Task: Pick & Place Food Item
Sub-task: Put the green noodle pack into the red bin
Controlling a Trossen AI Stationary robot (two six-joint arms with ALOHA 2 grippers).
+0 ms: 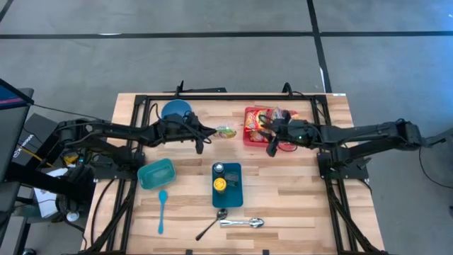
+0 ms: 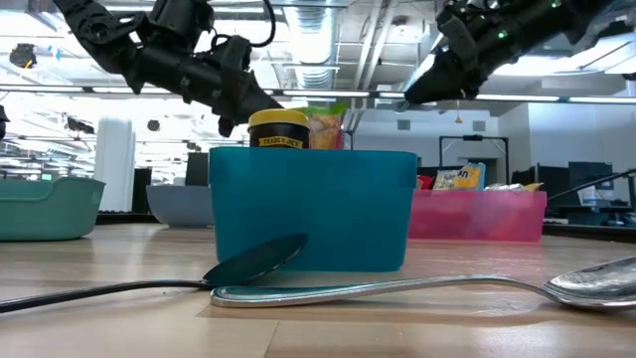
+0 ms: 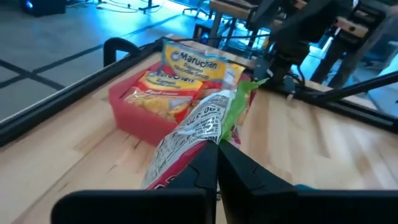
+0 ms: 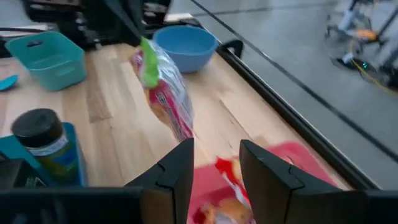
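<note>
A snack packet [image 1: 226, 132], silver, red and green, hangs in the air left of the red bin [image 1: 246, 129], with my left gripper [image 1: 211, 136] shut on it. The left wrist view shows the packet [image 3: 205, 124] running forward from the shut fingers, with the red bin [image 3: 124, 102] of noodle packs beyond it. My right gripper [image 1: 271, 147] stands open over the bin's near side with nothing between its fingers [image 4: 177, 168]. The right wrist view shows the packet [image 4: 165, 93] ahead of it. My left gripper pinches one end of the packet [image 3: 208, 146] between its two fingers, reaching nearly level from the table's left. The packet sticks out beyond the fingertips and tilts downward, lifted clear of the table.
A blue bowl [image 1: 176, 110] sits at the far left and a teal bin [image 1: 156, 173] at the near left. At the centre stands a blue container [image 1: 228, 195] holding a yellow-labelled bottle [image 1: 220, 185]. A teal spoon [image 1: 162, 210] and metal spoons [image 1: 241, 222] lie near the front edge.
</note>
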